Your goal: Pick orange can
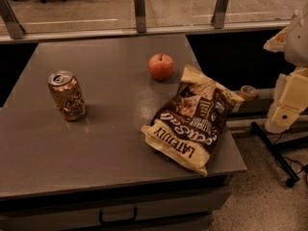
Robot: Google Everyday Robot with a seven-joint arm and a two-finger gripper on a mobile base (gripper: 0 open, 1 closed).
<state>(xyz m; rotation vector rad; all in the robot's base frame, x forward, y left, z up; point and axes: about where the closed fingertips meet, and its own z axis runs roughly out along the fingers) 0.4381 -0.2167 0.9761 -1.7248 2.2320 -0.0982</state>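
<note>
The orange can (pixel 67 96) stands upright on the left part of the grey table (pixel 96 148), its silver pull-tab top facing up and pale marks on its side. My gripper (pixel 285 110) is part of the cream-coloured arm at the far right edge of the view. It hangs beyond the table's right side, far from the can and holding nothing that I can see.
A reddish apple (pixel 160 66) sits at the table's back right. A brown and cream chip bag (pixel 192 119) lies at the right front corner. A tape roll (pixel 248 92) and a black stand base (pixel 276 153) are on the right. A glass railing (pixel 139 13) runs behind the table.
</note>
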